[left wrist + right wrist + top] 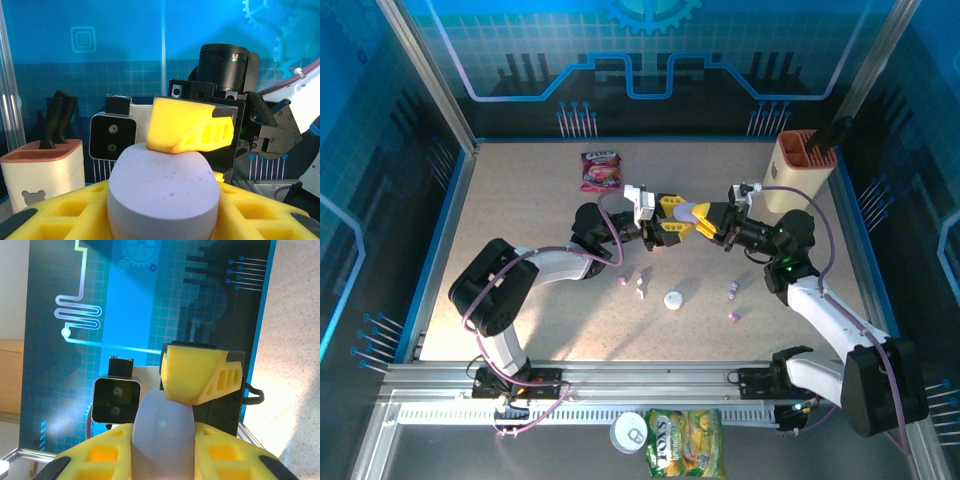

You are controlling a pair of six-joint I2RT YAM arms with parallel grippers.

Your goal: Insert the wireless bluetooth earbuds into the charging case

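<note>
A lavender pebble-shaped charging case [697,212] hangs above the table's middle, held from both sides. My left gripper [672,216] has its yellow fingers against the case [164,190] on either side. My right gripper [716,220] is shut on the same case [162,432] from the right. One finger of the opposite gripper rests over the case's top in each wrist view. Several tiny earbuds lie on the table below: a purple one [621,281], a white one [641,290], and two more [732,291] [734,316] to the right.
A small white round case [673,299] lies between the earbuds. A beige knife block [800,170] stands at the back right, a pink snack packet [601,170] at the back. A can and a green chips bag [685,440] lie in front of the rail.
</note>
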